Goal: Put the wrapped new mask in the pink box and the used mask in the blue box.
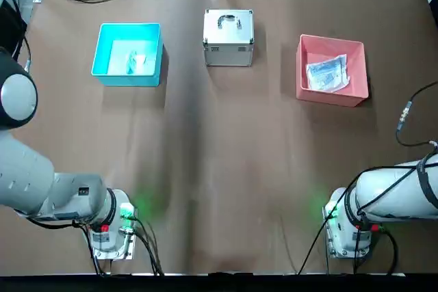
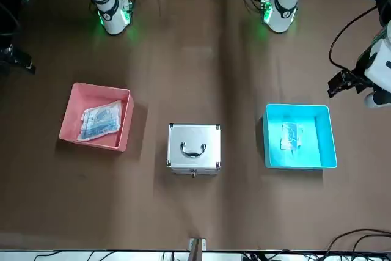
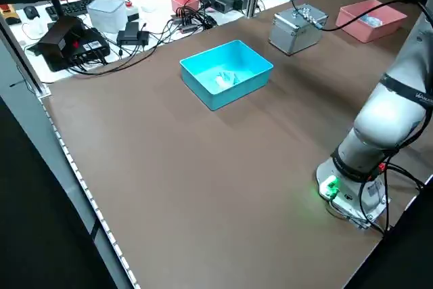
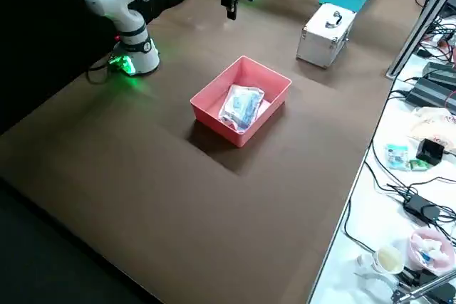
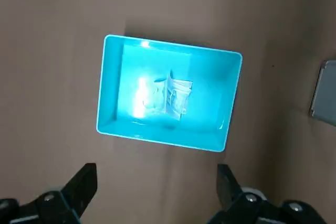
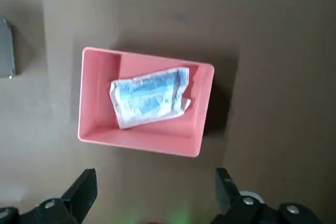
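Note:
The wrapped new mask point(image 1: 327, 73) point(image 2: 101, 120) point(image 6: 149, 97), a clear packet with blue print, lies inside the pink box point(image 1: 333, 97) point(image 2: 91, 142) point(image 6: 139, 142) at the far right. A small pale used mask point(image 1: 137, 61) point(image 2: 291, 136) point(image 5: 170, 95) rests in the blue box point(image 1: 126, 78) point(image 2: 299, 163) point(image 5: 163, 137) at the far left. My left gripper point(image 5: 156, 182) hangs open high above the blue box, holding nothing. High over the pink box, the right gripper point(image 6: 156, 182) is open and empty too.
A silver metal case point(image 1: 228, 35) point(image 2: 193, 148) with a handle stands between the two boxes at the far middle. Both arm bases point(image 1: 109, 230) point(image 1: 349, 227) sit at the near edge with green lights. Cables and electronics lie beyond the table's far edge.

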Robot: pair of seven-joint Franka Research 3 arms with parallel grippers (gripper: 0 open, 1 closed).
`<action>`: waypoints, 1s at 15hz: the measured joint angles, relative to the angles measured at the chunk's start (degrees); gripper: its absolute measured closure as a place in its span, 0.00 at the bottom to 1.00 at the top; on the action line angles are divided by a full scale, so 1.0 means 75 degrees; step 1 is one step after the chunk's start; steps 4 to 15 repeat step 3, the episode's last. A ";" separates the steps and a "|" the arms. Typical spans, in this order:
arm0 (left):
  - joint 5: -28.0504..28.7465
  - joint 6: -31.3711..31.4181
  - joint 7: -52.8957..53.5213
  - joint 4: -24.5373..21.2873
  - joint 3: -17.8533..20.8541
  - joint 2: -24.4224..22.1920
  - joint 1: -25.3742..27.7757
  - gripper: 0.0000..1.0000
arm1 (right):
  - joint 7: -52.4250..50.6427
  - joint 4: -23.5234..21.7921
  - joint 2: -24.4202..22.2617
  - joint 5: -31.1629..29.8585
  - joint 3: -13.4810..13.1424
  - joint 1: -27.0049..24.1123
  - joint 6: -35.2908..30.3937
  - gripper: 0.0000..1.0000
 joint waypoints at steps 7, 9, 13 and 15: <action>0.0000 -0.0009 0.0000 0.0000 0.0001 0.0000 0.0001 0.00 | 0.0000 -0.0020 -0.0001 0.0000 0.0003 0.0000 0.0126 0.01; 0.0000 -0.0009 0.0000 0.0000 0.0001 0.0000 0.0001 0.00 | 0.0000 -0.0020 -0.0001 0.0000 0.0003 0.0000 0.0126 0.01; 0.0000 -0.0009 0.0000 0.0000 0.0001 0.0000 0.0001 0.00 | 0.0000 -0.0020 -0.0001 0.0000 0.0003 0.0000 0.0126 0.01; 0.0000 -0.0009 0.0000 0.0000 0.0001 0.0000 0.0001 0.00 | 0.0000 -0.0020 -0.0001 0.0000 0.0003 0.0000 0.0126 0.01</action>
